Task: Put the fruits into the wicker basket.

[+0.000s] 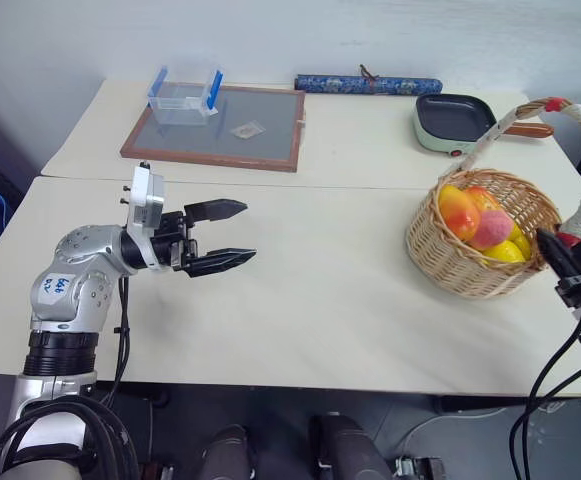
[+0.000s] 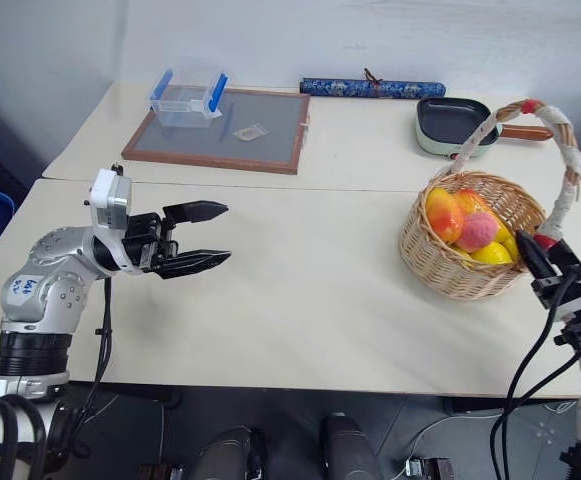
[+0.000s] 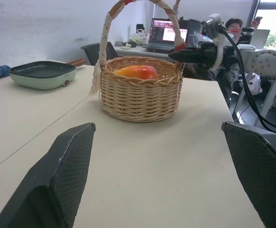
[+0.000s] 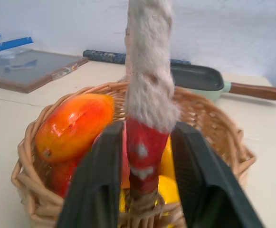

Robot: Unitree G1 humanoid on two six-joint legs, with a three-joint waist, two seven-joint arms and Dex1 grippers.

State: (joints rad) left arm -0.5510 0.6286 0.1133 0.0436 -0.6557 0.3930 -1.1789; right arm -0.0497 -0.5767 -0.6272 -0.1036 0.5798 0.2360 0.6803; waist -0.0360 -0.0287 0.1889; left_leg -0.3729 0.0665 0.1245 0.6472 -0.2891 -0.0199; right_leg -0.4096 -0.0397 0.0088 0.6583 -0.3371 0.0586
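Right wrist view: right gripper fingers parted, straddling the wicker basket handle's base; mango and peach inside; left gripper open, far away.

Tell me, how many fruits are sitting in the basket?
5 that I can see, all inside the wicker basket: a mango, a pink peach beside it, a red-orange fruit, and two yellow fruits on the handle side. More may be hidden underneath.
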